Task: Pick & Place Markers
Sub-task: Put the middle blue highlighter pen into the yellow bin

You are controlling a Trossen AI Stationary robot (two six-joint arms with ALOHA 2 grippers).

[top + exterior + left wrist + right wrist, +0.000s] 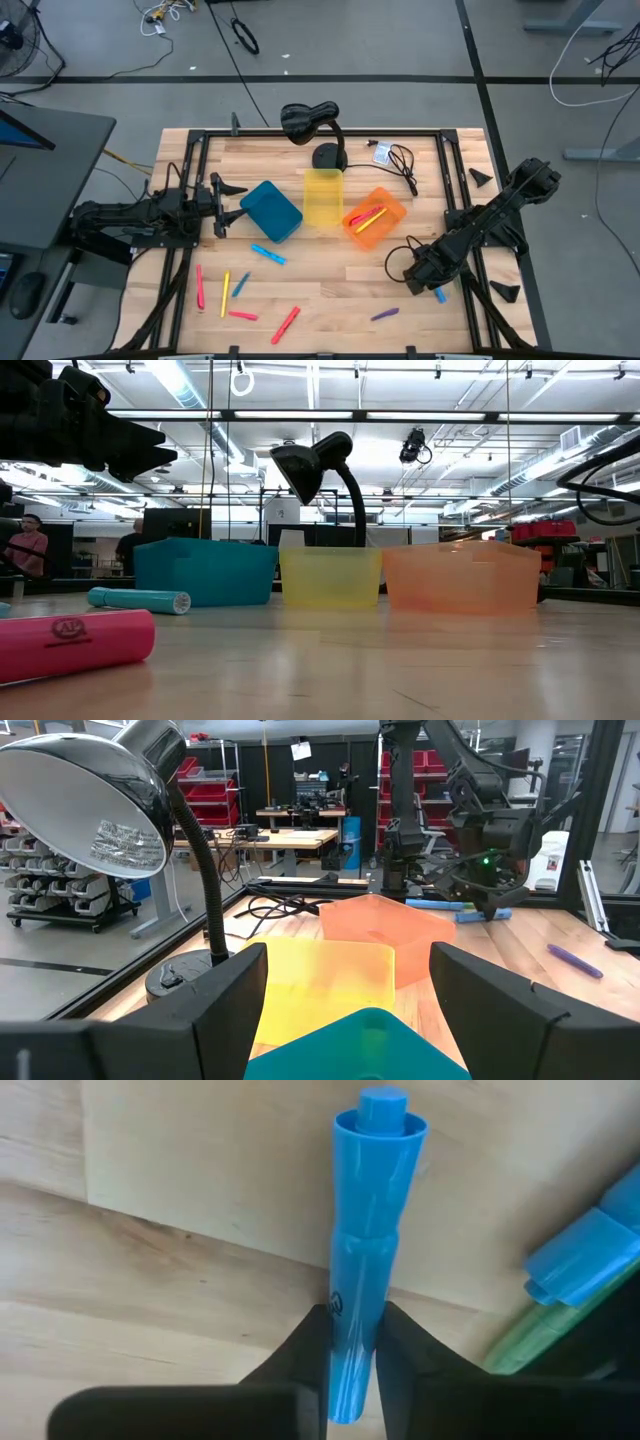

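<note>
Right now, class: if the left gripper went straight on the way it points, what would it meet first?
The left gripper, fingers wide open, points over the blue bin; its teal rim sits just ahead below the fingers, so it would likely pass above that first. Beyond lie the yellow bin and the orange bin.

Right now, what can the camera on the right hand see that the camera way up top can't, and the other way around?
Only the right wrist view shows the right hand up close, its fingers pinching a blue marker, with another blue marker and a green marker lying beside it.

Only the high view shows the blue bin, yellow bin, orange bin, the lamp, the loose markers and the left hand open by the blue bin.

Both show the wooden table and the right hand.
</note>
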